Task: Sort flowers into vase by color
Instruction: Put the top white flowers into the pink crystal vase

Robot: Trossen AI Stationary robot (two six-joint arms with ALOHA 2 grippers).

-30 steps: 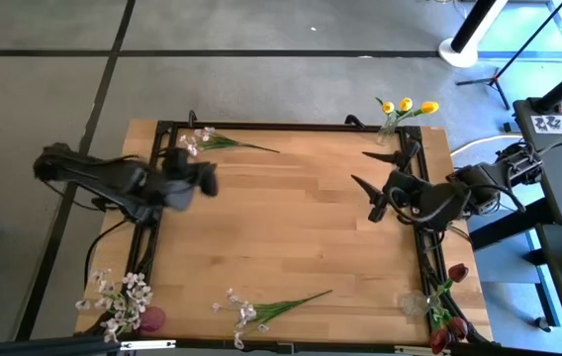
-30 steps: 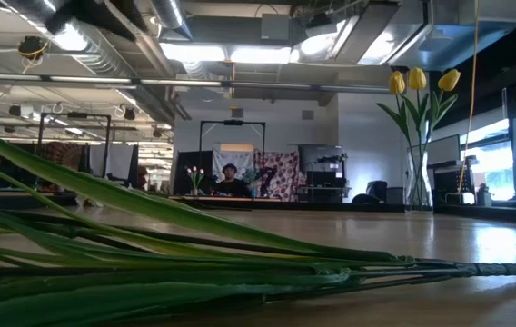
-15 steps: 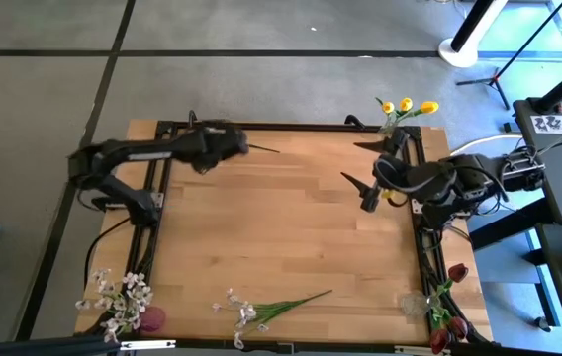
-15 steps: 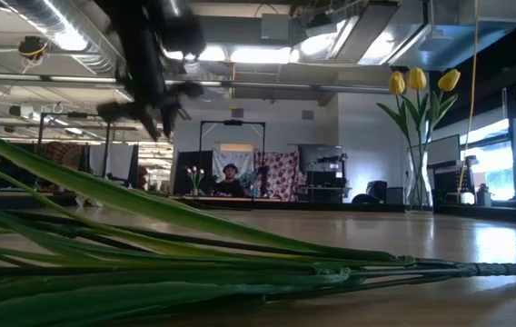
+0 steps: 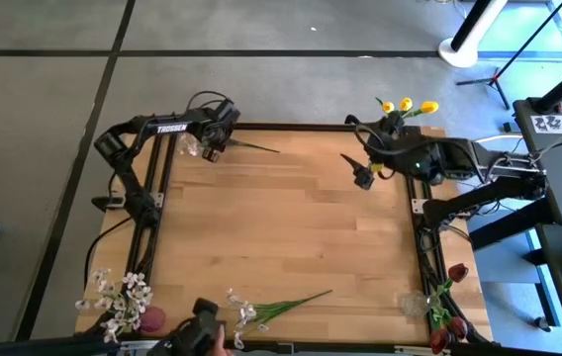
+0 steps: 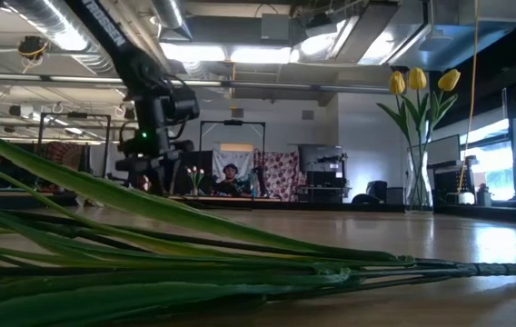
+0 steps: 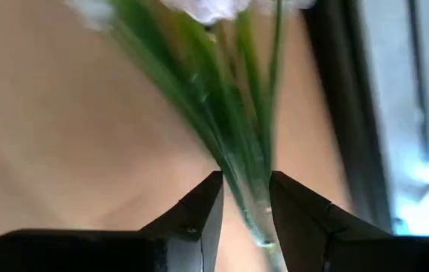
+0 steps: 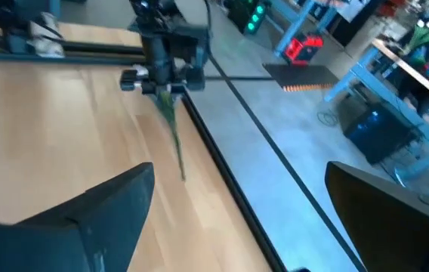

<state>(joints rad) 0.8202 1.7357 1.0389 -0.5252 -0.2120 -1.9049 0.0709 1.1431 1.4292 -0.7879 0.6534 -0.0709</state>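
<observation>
I have the left gripper (image 5: pixel 214 140) down at the far left corner of the bench (image 5: pixel 291 227), right over the white-pink spray (image 5: pixel 224 140) lying there. Through the left wrist camera its fingers (image 7: pixel 196 219) stand a little apart with the spray's green stems (image 7: pixel 237 162) running into the narrow gap between them; I cannot tell whether the pads touch the stems yet.

The right gripper (image 5: pixel 360 168) hovers above the far right part of the bench, fingers spread wide, just beside the glass vase with the yellow tulips (image 5: pixel 406 105) at the far right corner. In the low view those tulips (image 6: pixel 418 80) stand upright in their vase.

Another white-pink spray (image 5: pixel 266 309) lies flat along the near edge, its stems filling the low view's foreground (image 6: pixel 194 263). More white-pink blossoms (image 5: pixel 118 297) sit in a vase at the near left corner, and the dark red tulips (image 5: pixel 447 311) stand at the near right corner.
</observation>
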